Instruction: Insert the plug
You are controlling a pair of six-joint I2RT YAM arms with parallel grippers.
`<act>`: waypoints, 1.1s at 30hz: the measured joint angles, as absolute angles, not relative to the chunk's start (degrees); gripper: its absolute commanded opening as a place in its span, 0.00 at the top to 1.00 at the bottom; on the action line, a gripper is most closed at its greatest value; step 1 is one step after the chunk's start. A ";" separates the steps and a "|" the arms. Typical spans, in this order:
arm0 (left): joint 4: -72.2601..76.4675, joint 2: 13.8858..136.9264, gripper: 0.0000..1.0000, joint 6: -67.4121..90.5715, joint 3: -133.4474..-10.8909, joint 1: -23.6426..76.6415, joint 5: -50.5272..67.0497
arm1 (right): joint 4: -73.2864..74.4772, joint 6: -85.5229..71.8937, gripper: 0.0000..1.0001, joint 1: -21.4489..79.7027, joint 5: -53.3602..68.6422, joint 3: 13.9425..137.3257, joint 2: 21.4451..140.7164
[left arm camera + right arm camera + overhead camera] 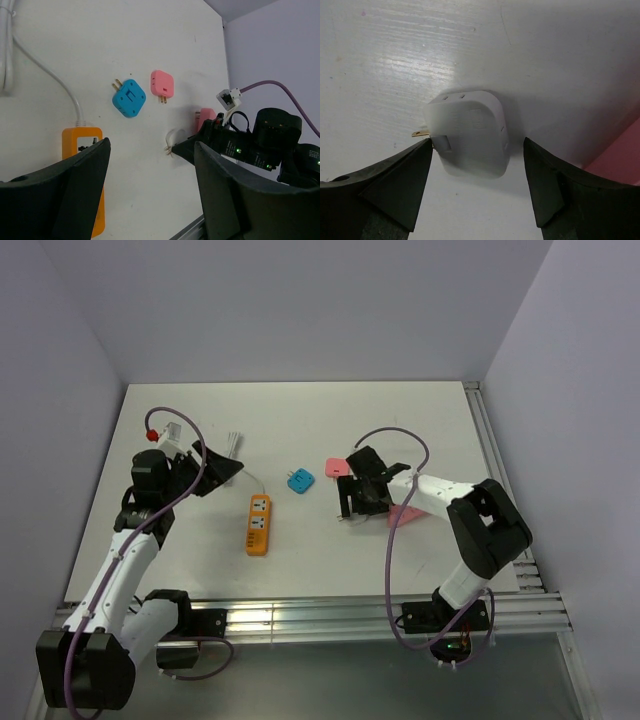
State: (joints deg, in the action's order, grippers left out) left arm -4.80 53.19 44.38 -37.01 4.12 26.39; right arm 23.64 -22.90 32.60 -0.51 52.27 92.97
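Blue plug waited as arms gathered: the plug [300, 480], a small blue adapter, lay loose on the white table [300, 420] with its prongs sticking out sideways, at about 1 o'clock from the orange power strip [259, 524], touched by neither arm. The left gripper [150, 147] hung at the plug's 9 o'clock with its fingers spread wide and nothing between them, facing across the strip toward the plug. That stance seemed suited to steadying the strip or waiting for a turn. The right gripper [477, 150], at the plug's 4 o'clock, sat low over a white square plug [470, 135] instead, one finger on either side. Its jaws were apart, with a gap showing on one side, and no firm grip could be seen. A pink square plug [336, 467] rested at the blue plug's 2 o'clock, and a pink socket block [403, 515] sat partly under the right arm. Judging by the layout, insertion had not begun, since the blue plug was not yet picked up. The right arm's straddling of the white plug suggested either clearing a neighbour or reaching for the wrong adapter
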 measured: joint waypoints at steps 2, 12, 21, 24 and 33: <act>-5.06 52.97 0.27 44.18 -37.08 4.16 26.70 | 23.59 -22.87 0.21 32.60 -0.47 52.27 93.12; -5.13 53.08 0.29 44.18 -37.76 5.30 27.62 | 22.04 -22.70 0.51 32.73 0.03 53.21 94.43; -4.93 56.16 0.33 43.48 -41.56 11.66 30.00 | 19.44 -22.74 0.98 32.86 0.99 52.95 94.06; -3.66 57.71 0.33 43.09 -42.11 15.33 31.24 | 18.79 -22.76 1.00 32.86 1.83 51.55 91.90; 3.49 60.62 0.36 43.29 -41.47 20.91 36.18 | 17.21 -22.35 1.00 32.97 6.50 48.42 74.22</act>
State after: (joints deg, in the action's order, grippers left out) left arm 3.49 60.62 43.29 -41.47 20.91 36.18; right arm 17.21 -22.35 32.97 6.50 48.42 74.22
